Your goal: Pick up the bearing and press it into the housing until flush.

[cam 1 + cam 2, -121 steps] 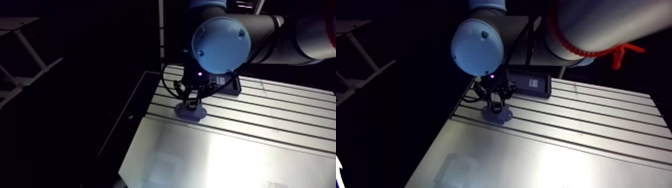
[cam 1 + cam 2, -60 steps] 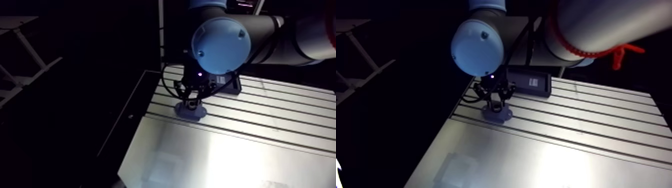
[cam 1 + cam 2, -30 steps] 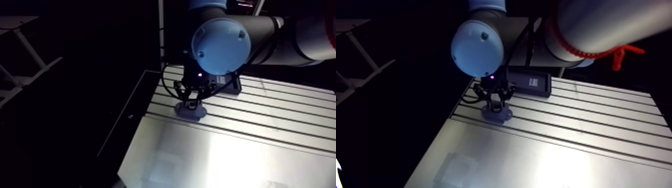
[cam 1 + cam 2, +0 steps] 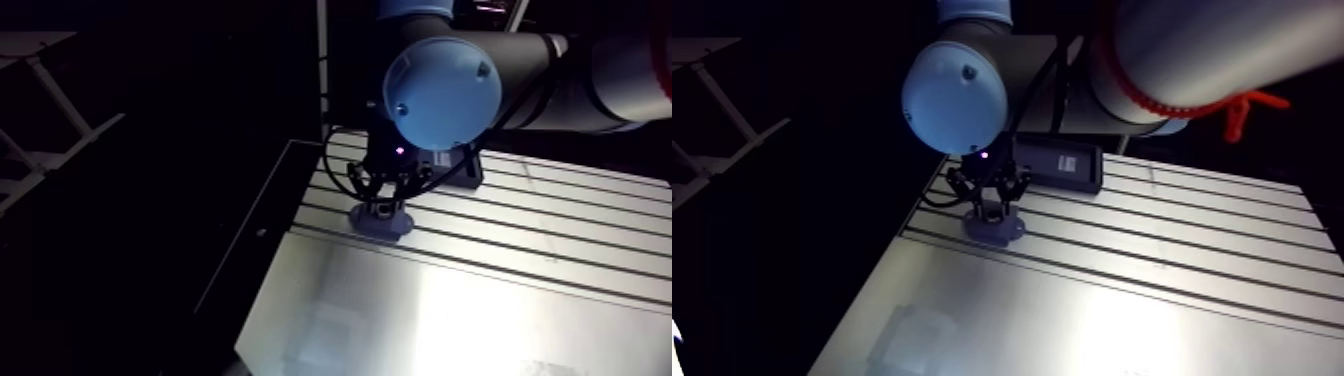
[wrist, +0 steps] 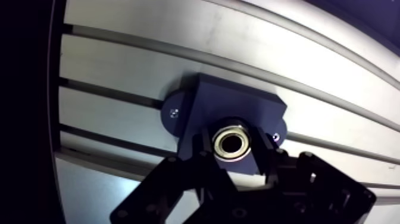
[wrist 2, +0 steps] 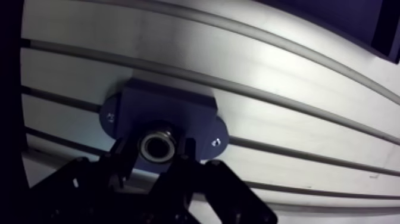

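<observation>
Arm view: the claw (image 4: 383,209) stands upright over the blue housing (image 4: 394,228) at the surface's (image 4: 520,300) far left, likely so it can push straight down. Wrist view: its fingers (image 5: 201,156) stand open on either side of the bearing (image 5: 233,143), right at the housing's bore.

Light-blue round joint cap (image 4: 442,92), grey tubular link (image 4: 1192,60), black jointed fingers (image 5: 196,168), small purple wrist light (image 4: 399,150)

Quick count: one bearing (image 5: 231,142), one dark blue housing (image 5: 238,107), and two screws (image 5: 174,112) in the housing, one on each rounded ear. One gripper (image 5: 233,148) with two fingers (image 5: 266,159). One slotted table (image 4: 1192,250) under it all, plus one flat black box (image 4: 1060,164) with a pale label further back. Couldn't get a reliable number on the slots.
</observation>
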You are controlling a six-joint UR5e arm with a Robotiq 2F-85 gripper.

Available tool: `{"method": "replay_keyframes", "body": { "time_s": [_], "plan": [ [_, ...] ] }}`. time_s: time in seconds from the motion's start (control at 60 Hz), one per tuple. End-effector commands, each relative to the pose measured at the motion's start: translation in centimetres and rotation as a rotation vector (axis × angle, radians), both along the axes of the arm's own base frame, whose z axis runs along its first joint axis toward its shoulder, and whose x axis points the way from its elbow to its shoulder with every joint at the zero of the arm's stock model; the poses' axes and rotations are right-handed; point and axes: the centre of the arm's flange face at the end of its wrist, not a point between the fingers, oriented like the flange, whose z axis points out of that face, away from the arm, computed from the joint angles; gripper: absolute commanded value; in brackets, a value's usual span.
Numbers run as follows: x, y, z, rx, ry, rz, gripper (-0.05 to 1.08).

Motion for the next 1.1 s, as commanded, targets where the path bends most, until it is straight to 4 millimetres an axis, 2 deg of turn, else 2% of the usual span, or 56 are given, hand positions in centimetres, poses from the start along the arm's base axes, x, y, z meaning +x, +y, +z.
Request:
{"method": "replay_keyframes", "body": {
  "time_s": [0.017, 1.1],
  "plan": [
    [-0.02, 0.04, -0.02, 0.001, 0.000, 0.007, 0.84],
    [-0.15, -0.07, -0.10, -0.001, 0.006, 0.010, 0.85]
  ]
}}
